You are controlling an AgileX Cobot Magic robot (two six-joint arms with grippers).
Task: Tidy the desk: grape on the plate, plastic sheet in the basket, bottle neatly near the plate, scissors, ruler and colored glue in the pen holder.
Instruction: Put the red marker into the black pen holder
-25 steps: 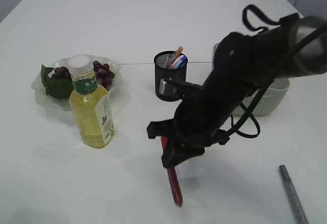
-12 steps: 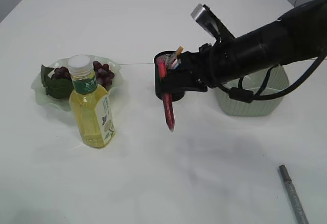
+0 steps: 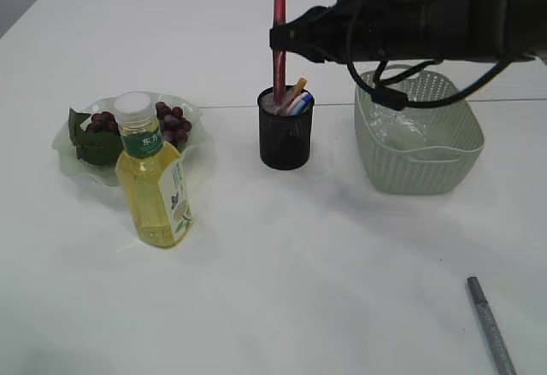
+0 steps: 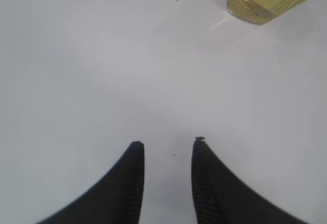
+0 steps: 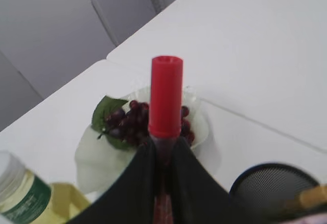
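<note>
Glue stick (image 3: 279, 46), upright over the pen holder (image 3: 286, 129), lower end still above the rim, clamped mid-body by the right gripper (image 5: 162, 155). Probably light, stiff, slick plastic; best held at the barrel below the red cap. Left gripper (image 4: 167, 143) parted, empty, over bare table (image 4: 102, 71).

We see the red capped glue tube's (image 3: 279, 46) lower end still above the black mesh pen holder (image 3: 286, 131).
</note>
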